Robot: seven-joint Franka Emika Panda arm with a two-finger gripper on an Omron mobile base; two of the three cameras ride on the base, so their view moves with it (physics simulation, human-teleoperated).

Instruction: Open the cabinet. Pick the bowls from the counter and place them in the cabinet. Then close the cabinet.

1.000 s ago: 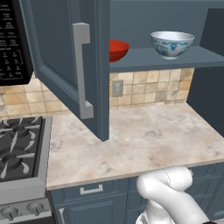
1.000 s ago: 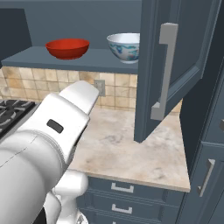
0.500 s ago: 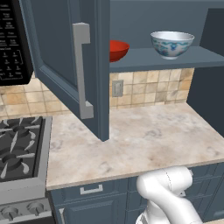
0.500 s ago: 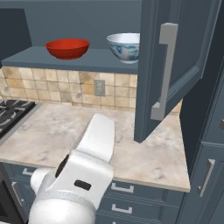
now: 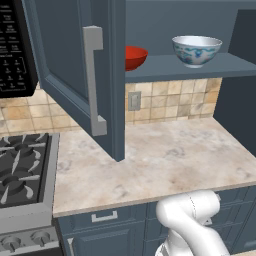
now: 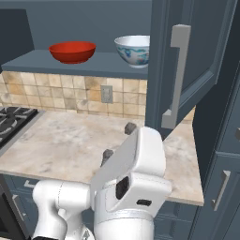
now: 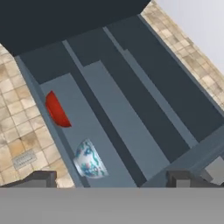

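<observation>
The cabinet (image 5: 200,67) has both doors swung open, the left door (image 5: 70,65) in the left base view and the right door (image 6: 199,51) in the right base view. On its inner shelf (image 6: 93,64) sit the red bowl (image 6: 72,51) and the white blue-patterned bowl (image 6: 134,49), side by side and apart. From the left, the door edge hides part of the red bowl (image 5: 135,56), with the white bowl (image 5: 196,50) to its right. My gripper (image 6: 118,140) is low in front of the counter (image 6: 70,140), open and empty. It points up at the bowls (image 7: 89,159) from below.
A black gas stove (image 5: 20,170) lies left of the counter, with a black microwave (image 5: 12,50) above it. A wall outlet (image 5: 134,100) sits in the tiled backsplash. The left door's bar handle (image 5: 92,80) juts over the counter. Blue base cabinets (image 6: 220,187) stand to the right.
My arm has folded down from high on the left to low in front of the counter. The bowls and doors have stayed put.
</observation>
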